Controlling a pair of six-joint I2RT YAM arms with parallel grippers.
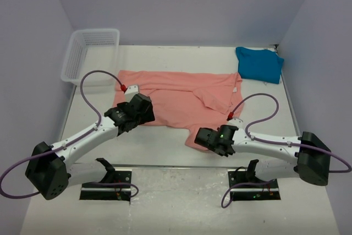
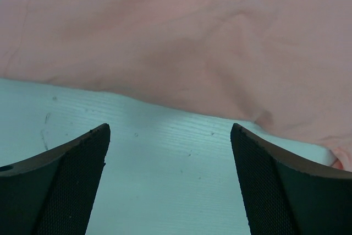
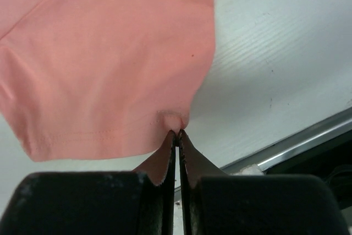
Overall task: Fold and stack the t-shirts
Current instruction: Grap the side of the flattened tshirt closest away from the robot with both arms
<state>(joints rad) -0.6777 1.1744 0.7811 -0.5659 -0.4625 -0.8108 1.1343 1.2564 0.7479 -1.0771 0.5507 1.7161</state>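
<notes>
The right claw (image 3: 177,134) pinches a corner of the pink shirt (image 1: 176,94) to fold it, so the wide-open left claw (image 2: 170,129) should grab too.

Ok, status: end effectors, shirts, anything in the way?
Right end effector shut on pink shirt, near edge. Left end effector open, short of its hem. Teal shirt far right corner. Basket far left, clear of both.
</notes>
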